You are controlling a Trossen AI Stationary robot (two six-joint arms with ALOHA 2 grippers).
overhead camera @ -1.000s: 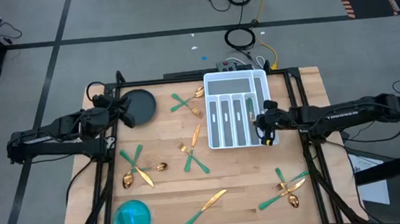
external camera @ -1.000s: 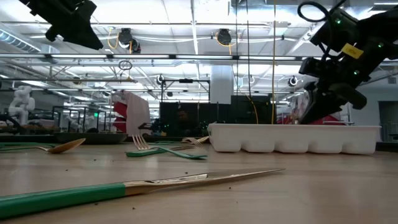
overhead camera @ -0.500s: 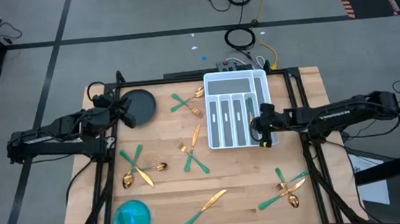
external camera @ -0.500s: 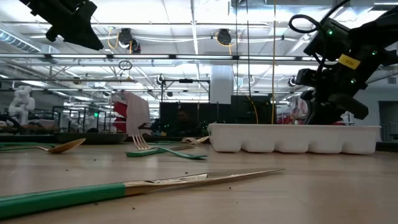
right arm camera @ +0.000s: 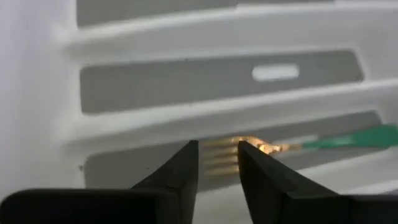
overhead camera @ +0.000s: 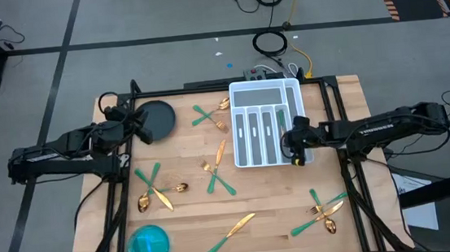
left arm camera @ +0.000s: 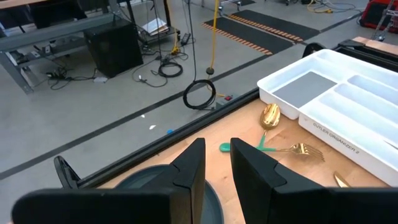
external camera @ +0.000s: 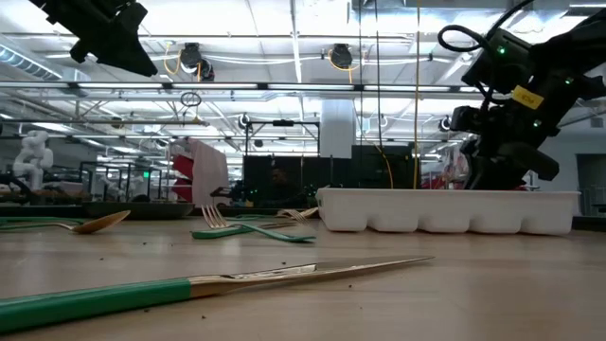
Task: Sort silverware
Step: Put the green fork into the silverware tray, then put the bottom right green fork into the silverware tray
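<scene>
from above, the right hand [overhead camera: 293, 143] hangs over the near right end of the white tray [overhead camera: 264, 91], and the left hand [overhead camera: 141, 125] waits off by the dark round plate [overhead camera: 157, 118] at the table's far left. most of the silverware is unsorted on the table [overhead camera: 192, 218]: a crossed pair [overhead camera: 210, 117] beside the tray, a knife [overhead camera: 220, 152] and fork [overhead camera: 214, 176] mid-table, a cluster [overhead camera: 155, 189] on the left, a knife [overhead camera: 232, 228] near the front edge, another cluster [overhead camera: 324, 207] front right, with the blue bowl [overhead camera: 148, 246] at the front left corner. down at table level, the right hand [external camera: 500, 170] sits just above the tray [external camera: 445, 210], and a green-handled knife [external camera: 208, 281] lies close in front. the left wrist view shows its fingers [left arm camera: 193, 171] a narrow gap apart with nothing between them. the right wrist view is the one to watch: a fork [right arm camera: 292, 145] lies in a tray slot, fingers [right arm camera: 180, 165] slightly parted either side of its tines and seemingly not pinching it. so i'd call it one piece delivered, roughly a dozen left; early days.
</scene>
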